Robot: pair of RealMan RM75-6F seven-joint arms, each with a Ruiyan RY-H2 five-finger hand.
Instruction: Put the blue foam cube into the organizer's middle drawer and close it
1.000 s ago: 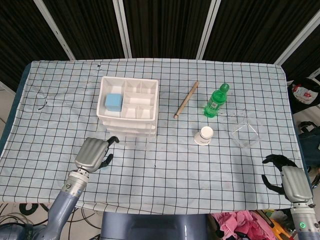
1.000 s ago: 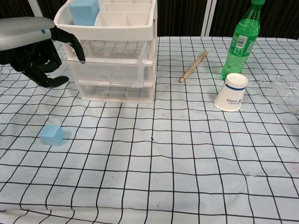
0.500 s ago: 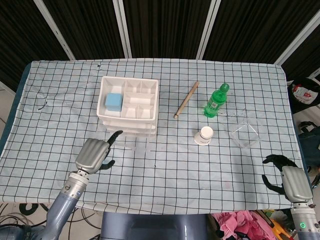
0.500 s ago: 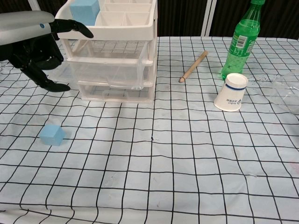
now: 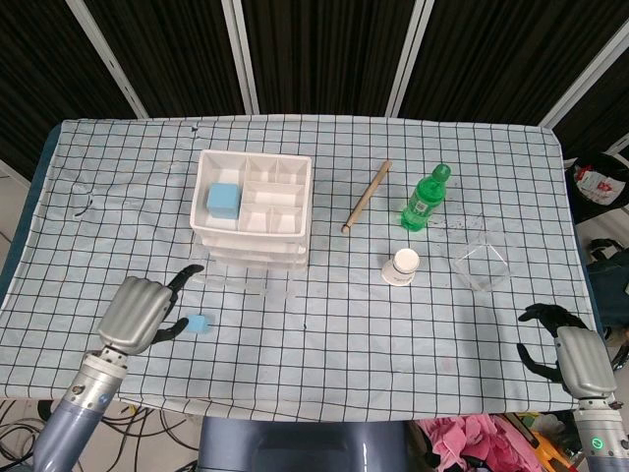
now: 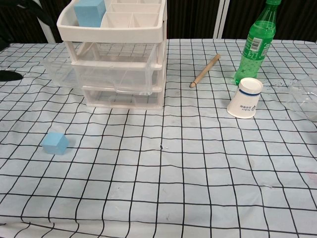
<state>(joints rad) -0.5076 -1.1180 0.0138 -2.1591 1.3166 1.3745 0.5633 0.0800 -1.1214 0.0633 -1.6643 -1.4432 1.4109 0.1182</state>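
Note:
A small blue foam cube [image 5: 200, 324] [image 6: 55, 143] lies on the checked cloth in front of the white organizer [image 5: 254, 211] [image 6: 116, 54]. The organizer's middle clear drawer [image 5: 254, 279] [image 6: 110, 74] stands pulled out toward me. A second, larger blue cube [image 5: 223, 200] [image 6: 89, 11] rests in the organizer's top tray. My left hand [image 5: 138, 309] hovers just left of the small cube with its fingers apart, holding nothing. In the chest view only two dark fingers show at the left edge. My right hand [image 5: 568, 352] rests open at the table's near right corner.
A wooden stick [image 5: 366, 197] [image 6: 205, 71], a green bottle [image 5: 425, 200] [image 6: 254, 42] and an upturned paper cup [image 5: 401, 266] [image 6: 244, 97] stand right of the organizer. A clear plastic container [image 5: 484, 264] sits further right.
My left hand has drawn back from the organizer's front, moving left and toward me, which uncovers the small blue cube in the head view. The right hand has stayed put.

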